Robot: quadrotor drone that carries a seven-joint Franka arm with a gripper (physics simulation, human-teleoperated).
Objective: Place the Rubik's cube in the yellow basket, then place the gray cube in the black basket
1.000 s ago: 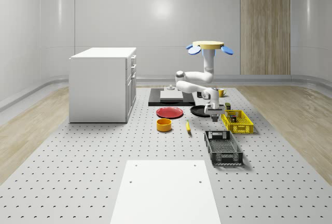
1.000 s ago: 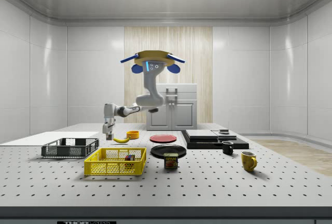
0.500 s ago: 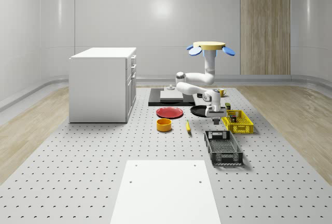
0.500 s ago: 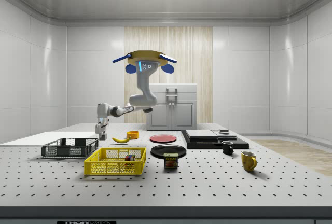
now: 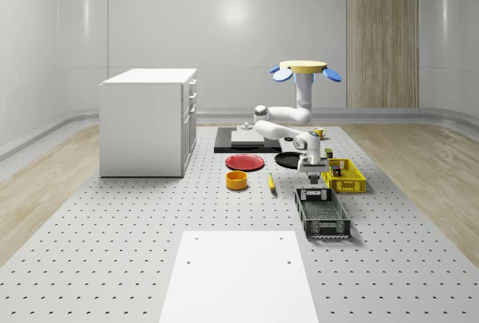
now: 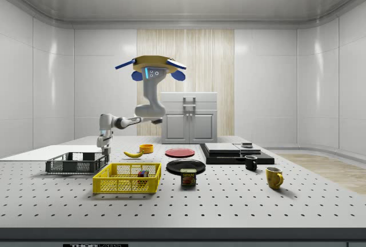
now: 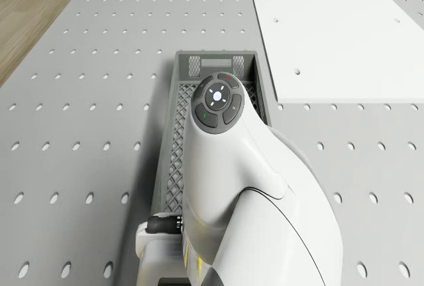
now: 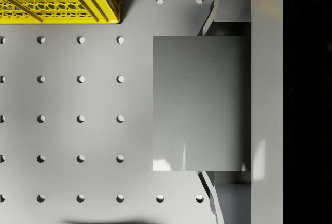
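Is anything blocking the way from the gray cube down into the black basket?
Nothing visible does. The gripper holds the gray cube above the table just short of the black basket, with open air between them; the drone hovers over the table.

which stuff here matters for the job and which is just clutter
Job:
- end effector gripping gray cube
- black basket
- yellow basket
- Rubik's cube, already in the yellow basket

Lying about:
- banana
- red plate
- orange bowl
- yellow mug
- can
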